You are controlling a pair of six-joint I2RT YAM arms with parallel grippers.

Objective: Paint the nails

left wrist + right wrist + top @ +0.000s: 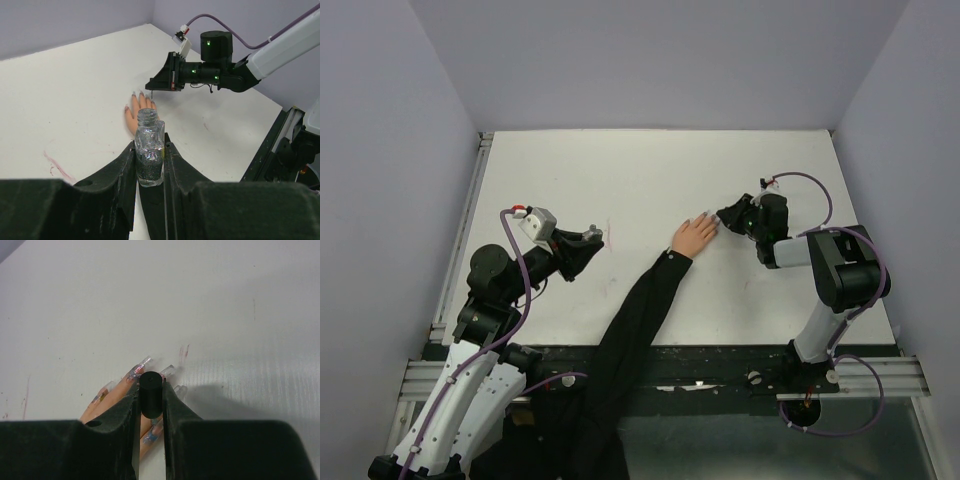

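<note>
One white bench [620,170] carries the whole layout, and the work sits near its middle.

Two arms divide the job. The left arm [490,280] sits back on its own side, well apart from the work, so its load does not obstruct the painting area. The right arm [830,270] reaches inward to the fingertips.

The black sleeve [635,320] runs diagonally from the near edge toward the centre and lies flat. The fake hand [694,235] at its far end lies palm down, fingers pointing toward the right arm. This presents the upper faces of the fingertips to the tool.

The left gripper [150,147] is closed on the body of a small glass bottle [149,160]. The bottle stands upright with its neck open and uppermost. This posture probably prevents the dark glittery polish from spilling and leaves the neck free for dipping.

The right gripper [726,216] is closed on a black cap [150,392], which most likely serves as the brush handle. The cap points end-on at the wrist camera, directly above the fingers. The brush is hidden behind the cap in that view, so contact cannot be confirmed.

The nails [145,361] are long and translucent with pink and blue patches. They rest on the bench just beyond the right gripper's fingertips.
</note>
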